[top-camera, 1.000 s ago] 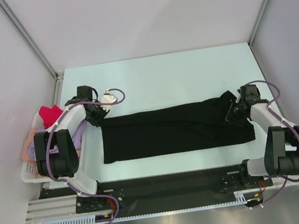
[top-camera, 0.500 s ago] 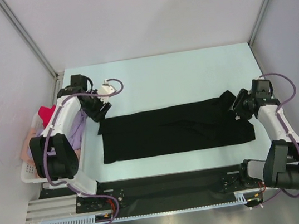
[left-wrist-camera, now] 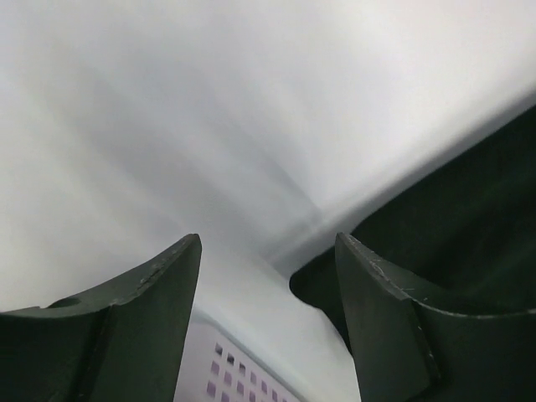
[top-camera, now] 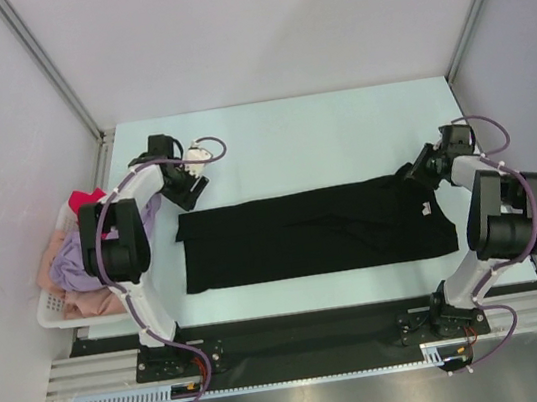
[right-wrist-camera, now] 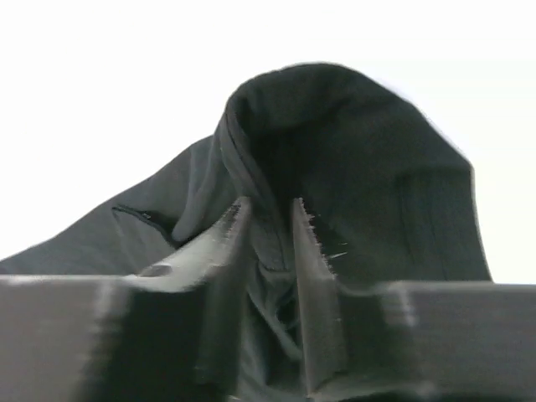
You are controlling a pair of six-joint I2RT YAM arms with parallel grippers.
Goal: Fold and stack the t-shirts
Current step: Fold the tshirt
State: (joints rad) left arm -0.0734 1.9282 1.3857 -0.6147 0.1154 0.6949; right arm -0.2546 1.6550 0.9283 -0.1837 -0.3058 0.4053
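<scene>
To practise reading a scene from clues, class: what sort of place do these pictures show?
Probably a robot test cell or lab: bare white wall panels in a metal frame, a left arm and right arm bolted to a rail, a black t-shirt spread on the table.

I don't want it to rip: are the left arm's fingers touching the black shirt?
Apart. The top view shows pale table between the left fingers and the black t-shirt; the left wrist view shows them open, empty.

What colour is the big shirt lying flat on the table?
Black. The shirt shows best in the top view.
</scene>
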